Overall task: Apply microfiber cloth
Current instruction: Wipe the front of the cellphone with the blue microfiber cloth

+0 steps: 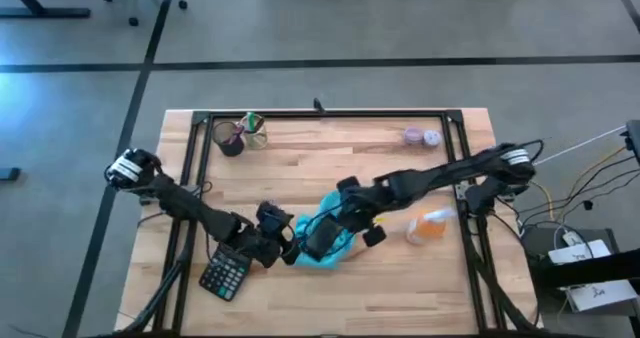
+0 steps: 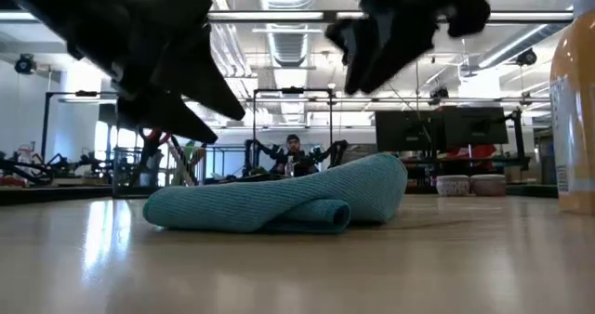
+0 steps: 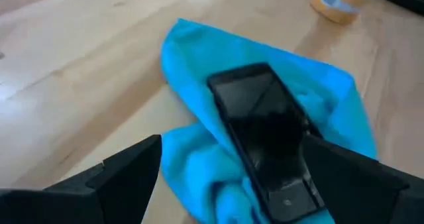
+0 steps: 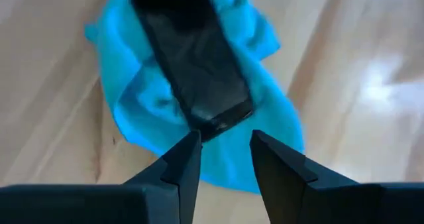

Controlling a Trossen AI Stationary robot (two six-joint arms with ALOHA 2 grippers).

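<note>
Microfiber cloth: lying crumpled on the worktop under a black phone, right hand hovering nearest above it, narrowly parted; left hand waiting beside it, spread wide.

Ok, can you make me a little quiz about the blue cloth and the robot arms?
1. What lies on the microfiber cloth?
2. True or false: the left gripper has its fingers open.
3. Which stands nearer the right arm's side of the table: A) calculator B) orange bottle?

Key: 1. A black phone. 2. True. 3. B.
</note>
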